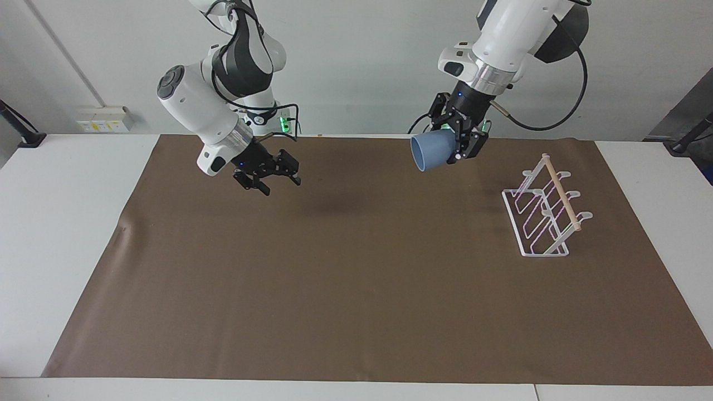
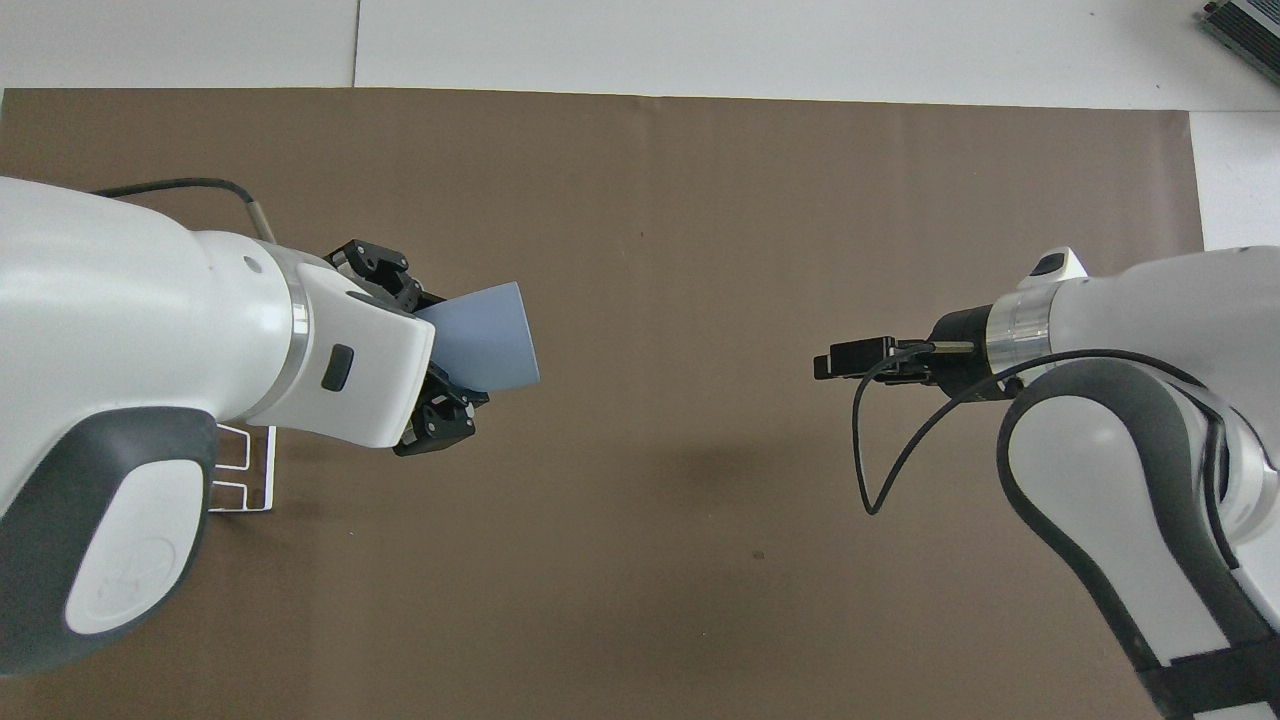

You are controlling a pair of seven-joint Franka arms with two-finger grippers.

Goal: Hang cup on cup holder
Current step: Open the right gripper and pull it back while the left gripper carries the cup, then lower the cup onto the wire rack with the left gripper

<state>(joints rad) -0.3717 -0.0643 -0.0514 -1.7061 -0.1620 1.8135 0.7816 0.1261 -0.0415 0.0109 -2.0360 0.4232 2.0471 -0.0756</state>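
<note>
Mat (image 1: 356, 289) wide, bare through middle, its edges inside table (image 1: 61, 223) edges. Left arm hides most of rack (image 2: 245, 480) in overhead view; rack (image 1: 543, 209) stands whole at left arm's end of mat. Cup (image 1: 431, 151) tilted, up in air over mat beside rack, base clamped in left gripper (image 1: 462, 146). Right gripper (image 1: 273, 178) empty, jaws apart, over mat, well apart from cup

White table (image 1: 67, 223) fills most of the frame, w/ a brown mat (image 1: 356, 278) spread over its centre. The cup holder (image 1: 543, 209) stands on the mat, at right-centre of frame.
</note>
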